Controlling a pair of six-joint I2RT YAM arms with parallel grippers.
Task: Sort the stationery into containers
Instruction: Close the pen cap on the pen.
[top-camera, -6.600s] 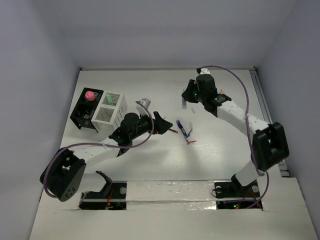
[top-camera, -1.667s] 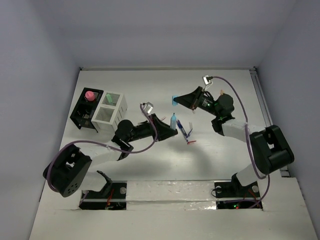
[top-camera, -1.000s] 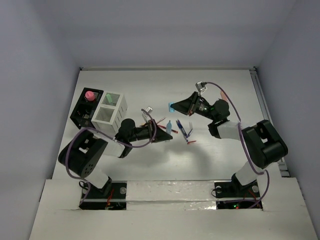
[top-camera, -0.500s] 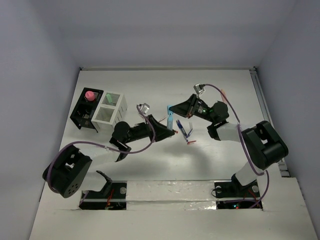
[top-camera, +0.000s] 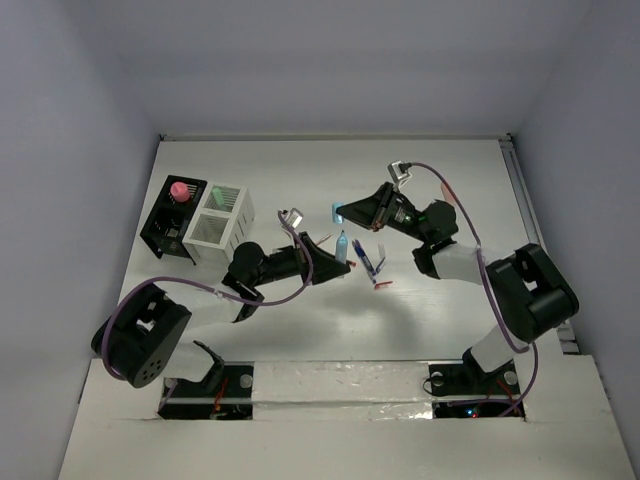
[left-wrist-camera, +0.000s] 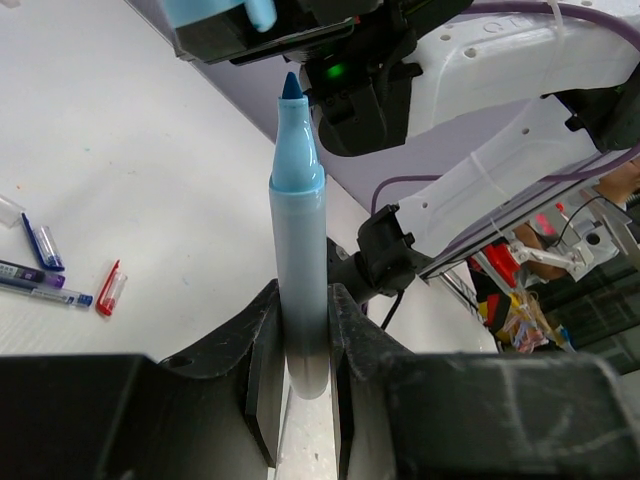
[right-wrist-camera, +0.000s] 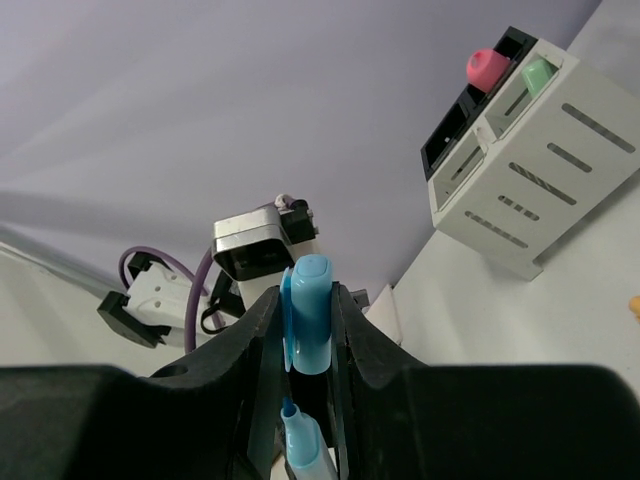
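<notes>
**A:** Two arms on one marker, why?

**B:** The left gripper (left-wrist-camera: 300, 335) clamps the pale blue marker (left-wrist-camera: 296, 230) by its barrel, tip up. The right gripper (right-wrist-camera: 304, 345) pinches the cap (right-wrist-camera: 311, 300) just above that tip. It looks like capping, which needs both.

**A:** Upright for that?

**B:** Likely, so tip and cap line up.

**A:** And the rest?

**B:** The loose pens (top-camera: 368, 258) lie on the table (top-camera: 300, 170) just beside them. The black box (top-camera: 158, 238) and white box (right-wrist-camera: 540, 200) stand well to the left, with a pink-topped piece (top-camera: 180, 190) and a mint green bit (top-camera: 219, 192) already inside.
</notes>
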